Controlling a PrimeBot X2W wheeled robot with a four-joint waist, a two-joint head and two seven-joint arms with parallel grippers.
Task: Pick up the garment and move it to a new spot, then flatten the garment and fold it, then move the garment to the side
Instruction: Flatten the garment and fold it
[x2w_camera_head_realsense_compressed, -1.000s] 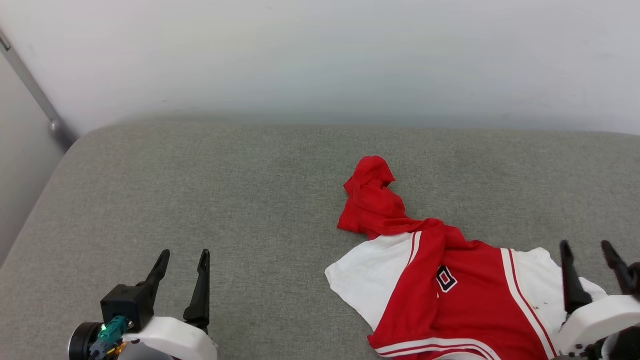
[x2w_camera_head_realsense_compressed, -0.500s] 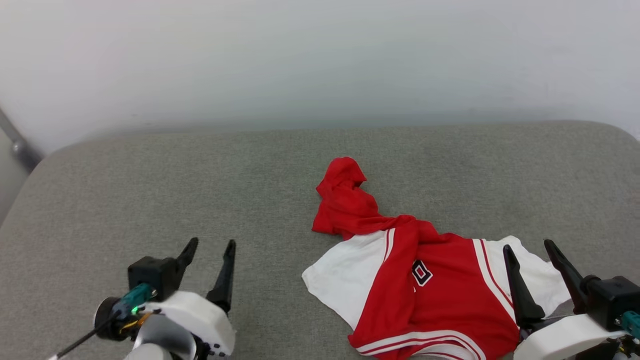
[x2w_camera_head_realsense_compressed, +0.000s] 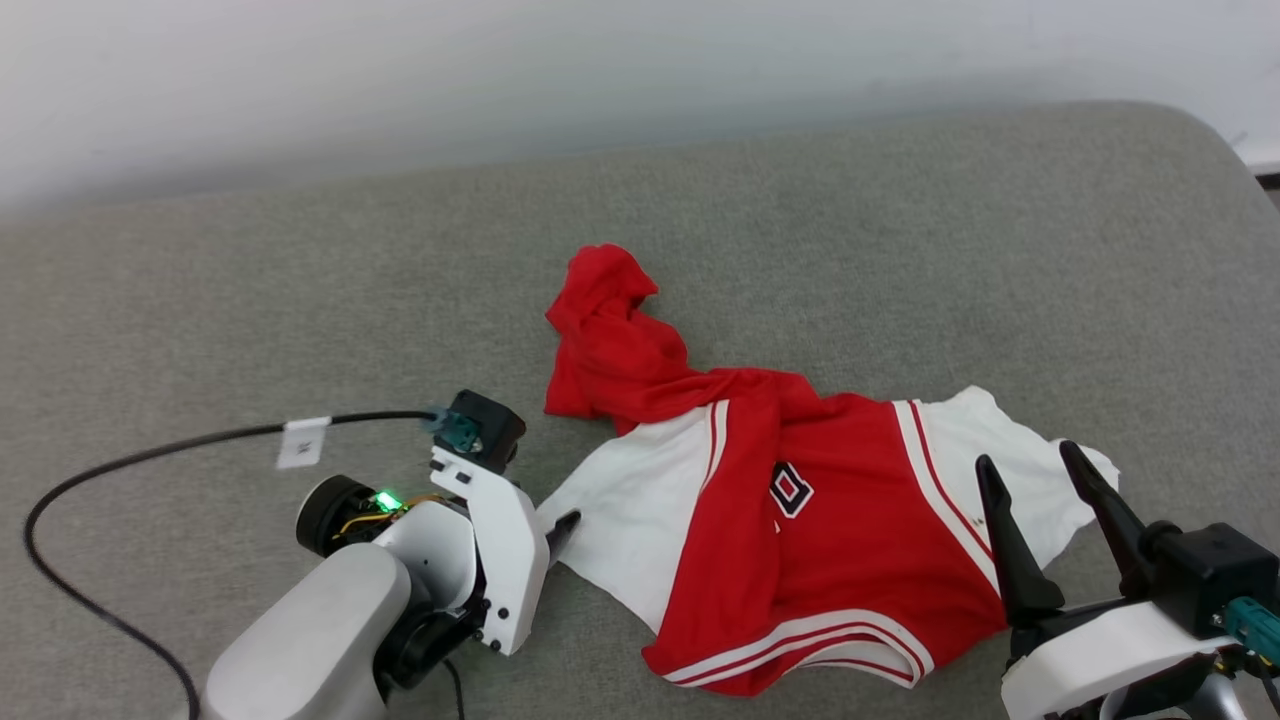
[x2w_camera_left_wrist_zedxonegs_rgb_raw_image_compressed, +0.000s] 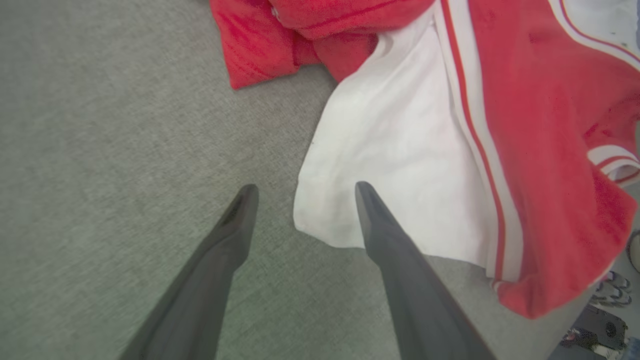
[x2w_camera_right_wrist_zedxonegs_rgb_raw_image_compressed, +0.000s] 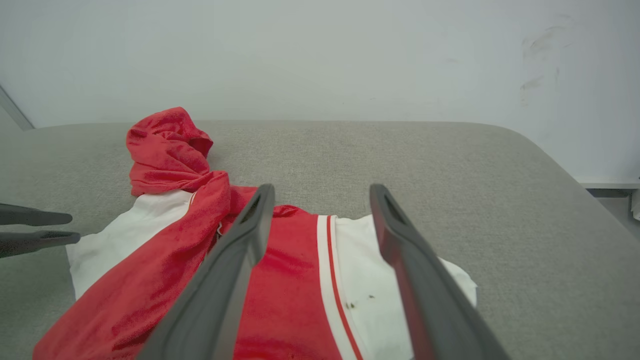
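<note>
Garment (x2w_camera_head_realsense_compressed: 790, 500) on the padded surface (x2w_camera_head_realsense_compressed: 900, 250), right of centre — bunched end toward the wall (x2w_camera_head_realsense_compressed: 500, 70) behind, sleeves spread nearer. Left gripper (x2w_camera_left_wrist_zedxonegs_rgb_raw_image_compressed: 302, 190) at its left sleeve edge — one finger over sleeve, one over bare surface. Right gripper (x2w_camera_head_realsense_compressed: 1027, 455) above the right sleeve.

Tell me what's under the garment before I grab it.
The garment lies crumpled on the grey cushion, which shows beside its edges. Anything beneath the cloth, especially where it bunches up at the far end, is covered and cannot be seen.
</note>
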